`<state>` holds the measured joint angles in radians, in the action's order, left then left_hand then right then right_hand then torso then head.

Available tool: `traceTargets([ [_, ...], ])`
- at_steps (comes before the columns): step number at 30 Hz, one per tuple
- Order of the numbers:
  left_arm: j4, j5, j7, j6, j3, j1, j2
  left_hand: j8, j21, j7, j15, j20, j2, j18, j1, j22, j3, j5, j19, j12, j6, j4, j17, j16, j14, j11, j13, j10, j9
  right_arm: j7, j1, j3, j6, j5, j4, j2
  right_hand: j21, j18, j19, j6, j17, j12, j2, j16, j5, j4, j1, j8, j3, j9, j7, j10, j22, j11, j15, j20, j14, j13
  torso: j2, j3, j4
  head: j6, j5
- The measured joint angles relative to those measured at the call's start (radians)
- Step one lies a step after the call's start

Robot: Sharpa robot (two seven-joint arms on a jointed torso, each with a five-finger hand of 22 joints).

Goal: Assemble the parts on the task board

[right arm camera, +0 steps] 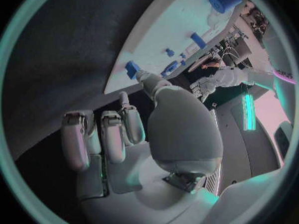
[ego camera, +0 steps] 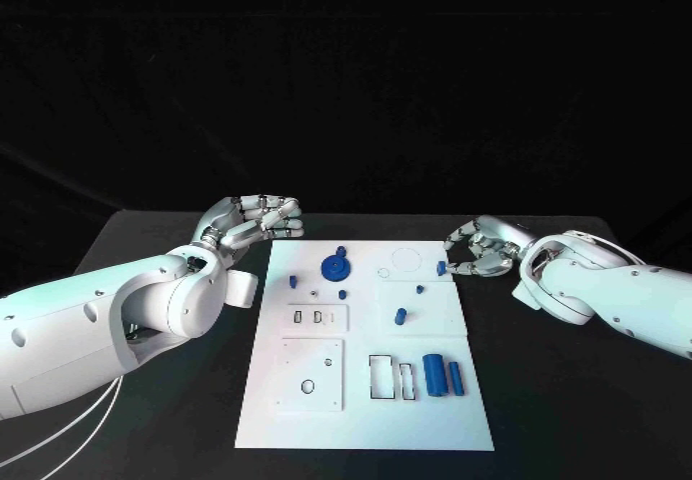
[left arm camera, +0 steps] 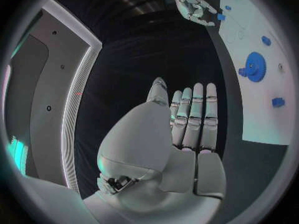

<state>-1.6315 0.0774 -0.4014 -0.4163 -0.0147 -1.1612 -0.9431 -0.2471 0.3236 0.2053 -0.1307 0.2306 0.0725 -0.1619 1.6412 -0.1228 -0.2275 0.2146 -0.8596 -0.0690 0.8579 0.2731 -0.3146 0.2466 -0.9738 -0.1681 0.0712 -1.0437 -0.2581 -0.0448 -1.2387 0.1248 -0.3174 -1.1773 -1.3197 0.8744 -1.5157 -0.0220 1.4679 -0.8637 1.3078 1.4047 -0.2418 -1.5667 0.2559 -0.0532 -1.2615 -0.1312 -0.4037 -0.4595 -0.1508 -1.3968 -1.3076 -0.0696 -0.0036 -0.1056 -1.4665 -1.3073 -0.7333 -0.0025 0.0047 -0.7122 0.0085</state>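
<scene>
Task board (ego camera: 361, 420) nearest; left hand (ego camera: 253, 222) curled on nothing, right hand (ego camera: 477, 252) reaching for small blue part (ego camera: 440, 267) at board's edge.

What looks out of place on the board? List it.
Nothing stands out. The board lies flat and square on the table, the gear and two cylinders rest on it apart from each other, and nothing looks spilled or broken. The left hand and the right hand flank its far end.

A black table (ego camera: 577, 400) before a dark backdrop (ego camera: 346, 100).
</scene>
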Motion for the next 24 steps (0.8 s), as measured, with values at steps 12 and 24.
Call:
traceTargets([
  [12, 0.001, 0.000, 0.000, 0.001, 0.000, 0.000, -0.002, 0.000, 0.000, 0.000, 0.000, 0.000, 0.000, 0.000, 0.000, 0.000, 0.000, 0.000, 0.000, 0.000, 0.000, 0.000, 0.000, 0.000, 0.000, 0.000, 0.000, 0.000, 0.000, -0.004, 0.014, 0.000, 0.012, -0.012, 0.004, -0.009, 0.000, 0.000, 0.000, -0.005, 0.000, 0.000, 0.003, 0.000, 0.010, 0.003, -0.004, -0.007, -0.003, 0.001, -0.003, 0.000, 0.000, 0.000, 0.000, 0.000, 0.000, -0.001, -0.003, 0.0004, 0.0017, -0.008, 0.002],
  [24, 0.002, 0.000, 0.000, 0.001, 0.000, 0.000, -0.003, 0.000, 0.000, 0.000, 0.000, 0.000, 0.000, 0.000, 0.000, 0.000, 0.000, 0.000, 0.000, 0.000, 0.000, 0.000, 0.000, 0.000, 0.000, 0.000, 0.000, 0.000, 0.000, -0.003, 0.016, 0.000, 0.015, -0.016, 0.002, -0.016, -0.004, 0.000, 0.000, -0.024, 0.000, 0.008, 0.003, 0.000, 0.011, 0.006, -0.003, -0.016, -0.012, 0.002, 0.002, -0.009, 0.000, -0.002, 0.000, 0.000, 0.000, -0.001, -0.002, 0.0004, 0.0019, -0.012, 0.000],
])
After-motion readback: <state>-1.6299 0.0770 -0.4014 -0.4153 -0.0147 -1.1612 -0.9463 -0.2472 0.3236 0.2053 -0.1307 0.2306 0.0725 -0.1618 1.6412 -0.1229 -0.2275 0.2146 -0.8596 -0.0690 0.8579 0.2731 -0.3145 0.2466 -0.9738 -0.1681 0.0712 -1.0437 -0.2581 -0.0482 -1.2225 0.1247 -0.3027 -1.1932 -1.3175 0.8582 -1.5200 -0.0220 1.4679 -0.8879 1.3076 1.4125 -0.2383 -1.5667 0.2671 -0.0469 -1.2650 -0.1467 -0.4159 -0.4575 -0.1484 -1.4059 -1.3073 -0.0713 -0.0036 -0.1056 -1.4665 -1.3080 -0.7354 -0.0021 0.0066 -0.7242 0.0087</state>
